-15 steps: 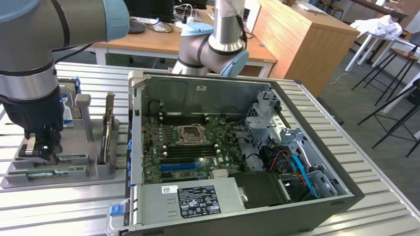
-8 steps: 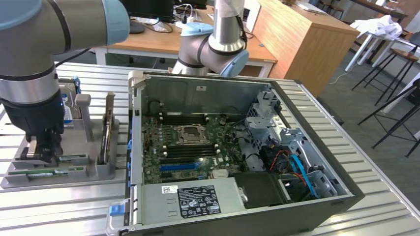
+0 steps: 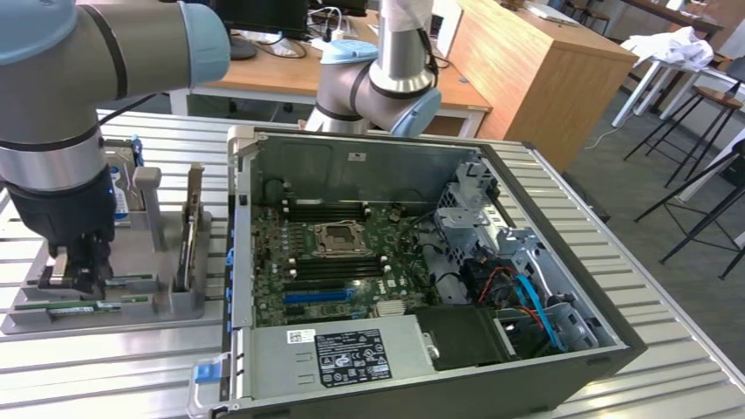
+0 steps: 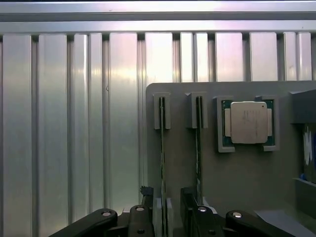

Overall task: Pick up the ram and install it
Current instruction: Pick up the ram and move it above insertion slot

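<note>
Gripper [image 4: 166, 205] spread: two black, jointed fingers [image 4: 190, 207] stand one on each side of the ram [image 4: 162, 143], not pressed onto it.

Ram is a thin green board standing on edge in a slot of the grey matte fixture tray [image 4: 237, 173]. A second stick [image 4: 198, 138] of the same kind stands in the neighbouring slot, just beside the first. Count: 2 sticks and 1 square silver processor [image 4: 248, 122] in a shallow pocket.

The tray sits on a ribbed aluminium table [image 4: 74, 123] with a dull sheen.

Exterior view adds the grey arm [image 3: 47, 131] hanging over the tray at that view's left. Near the tray stands an open computer case [image 3: 349, 166], with a green motherboard [image 3: 331, 262] and a labelled metal power supply [image 3: 349, 353] inside.
</note>
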Robot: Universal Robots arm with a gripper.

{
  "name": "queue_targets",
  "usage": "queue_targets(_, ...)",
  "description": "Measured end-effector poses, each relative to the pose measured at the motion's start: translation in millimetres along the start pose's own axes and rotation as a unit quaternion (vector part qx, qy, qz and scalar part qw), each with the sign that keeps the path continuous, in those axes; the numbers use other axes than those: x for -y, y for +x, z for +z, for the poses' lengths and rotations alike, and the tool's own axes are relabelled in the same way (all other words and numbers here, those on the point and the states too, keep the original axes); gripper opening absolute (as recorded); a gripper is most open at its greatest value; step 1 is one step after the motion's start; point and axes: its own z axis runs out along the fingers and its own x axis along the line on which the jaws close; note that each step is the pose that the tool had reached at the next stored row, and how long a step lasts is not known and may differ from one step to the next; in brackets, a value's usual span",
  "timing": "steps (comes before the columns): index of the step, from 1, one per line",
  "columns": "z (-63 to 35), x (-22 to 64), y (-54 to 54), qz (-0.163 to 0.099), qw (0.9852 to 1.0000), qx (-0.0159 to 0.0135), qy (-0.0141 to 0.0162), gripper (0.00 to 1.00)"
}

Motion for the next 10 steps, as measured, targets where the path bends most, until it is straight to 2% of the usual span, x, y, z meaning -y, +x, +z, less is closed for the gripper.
queue_targets(10,8.7,0.3,0.1,0.000,1.0000,0.0000,0.0000,0.36)
